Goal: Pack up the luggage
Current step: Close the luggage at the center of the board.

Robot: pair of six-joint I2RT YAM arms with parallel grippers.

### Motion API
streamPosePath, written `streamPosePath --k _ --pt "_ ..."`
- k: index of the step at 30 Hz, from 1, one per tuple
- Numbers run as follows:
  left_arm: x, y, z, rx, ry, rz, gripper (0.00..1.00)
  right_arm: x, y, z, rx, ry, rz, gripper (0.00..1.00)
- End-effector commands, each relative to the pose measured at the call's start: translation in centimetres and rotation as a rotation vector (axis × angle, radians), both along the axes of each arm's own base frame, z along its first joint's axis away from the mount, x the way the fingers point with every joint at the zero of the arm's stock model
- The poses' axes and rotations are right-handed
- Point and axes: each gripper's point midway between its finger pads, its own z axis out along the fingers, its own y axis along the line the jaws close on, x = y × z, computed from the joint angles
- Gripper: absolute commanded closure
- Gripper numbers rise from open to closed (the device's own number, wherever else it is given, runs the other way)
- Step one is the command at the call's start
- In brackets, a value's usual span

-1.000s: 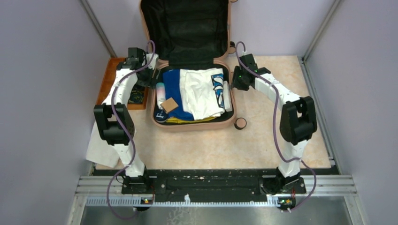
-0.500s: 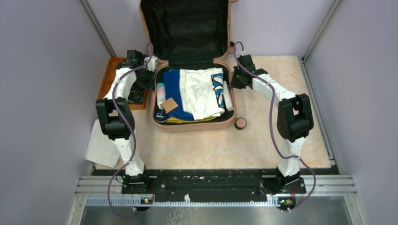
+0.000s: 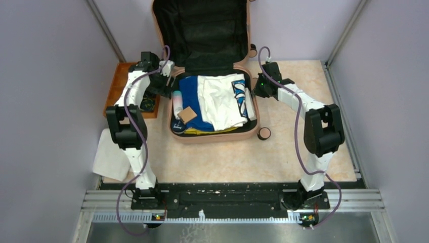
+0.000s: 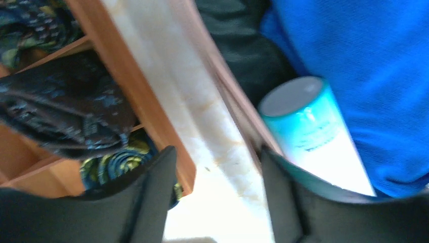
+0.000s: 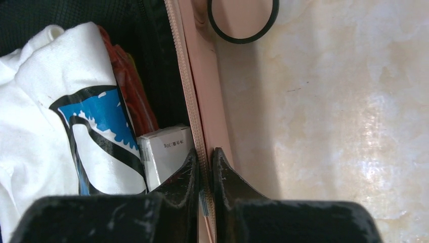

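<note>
A beige marbled table [image 3: 227,157] carries an open peach-pink luggage [image 3: 202,35] at its centre back. An orange wooden tray [image 3: 113,86] lies left of the luggage. A black-rimmed pink round piece [image 3: 263,133] sits against its near right corner. A white cloth [image 3: 112,161] drapes the table edge near-left of the luggage.

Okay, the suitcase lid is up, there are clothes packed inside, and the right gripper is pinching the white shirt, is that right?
Not quite. The right gripper is clamped on the zippered rim of the luggage, not on the white shirt, which lies inside beside it. The right wrist view shows this. The rest is right.
</note>
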Motion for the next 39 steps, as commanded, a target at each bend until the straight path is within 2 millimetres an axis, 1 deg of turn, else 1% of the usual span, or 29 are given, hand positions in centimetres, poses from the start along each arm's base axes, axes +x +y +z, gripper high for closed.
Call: streamPosePath --k 1,2,4,6,7,11,13,18,21,23,26,29,31,33,39 --pt "1.9 -4.1 4.9 -0.079 -0.122 -0.069 0.12 -1.4 -2.2 -0.6 -0.047 0.048 -0.054 1.00" --pt "2.6 -3.3 6.3 -0.067 -0.169 -0.043 0.03 -1.3 -2.3 -0.6 -0.048 0.048 -0.056 1.00" --pt "3.8 -2.4 9.5 -0.092 -0.273 -0.010 0.01 -1.2 -2.1 -0.8 -0.046 0.056 -0.051 1.00" --pt "4.9 -2.5 12.2 -0.117 -0.346 -0.005 0.01 -1.2 -1.9 -1.2 -0.039 0.064 -0.045 1.00" --pt "5.5 -2.8 13.1 -0.132 -0.366 -0.004 0.01 -1.2 -1.9 -1.3 -0.039 0.066 -0.045 1.00" --pt "8.9 -3.3 15.8 -0.193 -0.466 0.026 0.02 -1.3 -2.0 -1.5 -0.041 0.069 -0.047 1.00" --pt "10.4 -3.3 16.7 -0.207 -0.545 0.041 0.02 -1.3 -2.0 -1.5 -0.040 0.064 -0.048 1.00" --pt "13.5 -1.7 19.5 -0.188 -0.770 0.136 0.01 -1.6 -1.9 -1.3 -0.029 0.054 -0.041 1.00" --pt "14.7 -1.1 19.8 -0.181 -0.834 0.196 0.01 -1.7 -1.7 -1.1 -0.016 0.045 -0.033 1.00" --pt "15.3 -0.8 19.7 -0.169 -0.877 0.223 0.01 -1.8 -1.6 -0.6 -0.004 0.029 -0.026 1.00" --pt "16.3 -0.3 19.6 -0.114 -0.978 0.271 0.01 -2.0 -1.6 -0.5 0.004 0.019 -0.025 1.00" --pt "17.5 0.9 19.1 -0.074 -1.038 0.334 0.01 -2.3 -1.5 -0.5 0.008 0.026 -0.021 1.00" --pt "18.6 0.7 18.7 -0.076 -1.044 0.329 0.01 -2.6 -1.6 -0.6 0.005 0.028 -0.021 1.00" --pt "19.4 0.5 18.6 -0.083 -1.060 0.312 0.01 -2.9 -1.8 -0.6 0.000 0.028 -0.021 1.00" --pt "20.2 -0.4 19.5 -0.153 -1.098 0.263 0.06 -3.6 -2.3 -0.6 -0.016 0.029 -0.026 1.00"
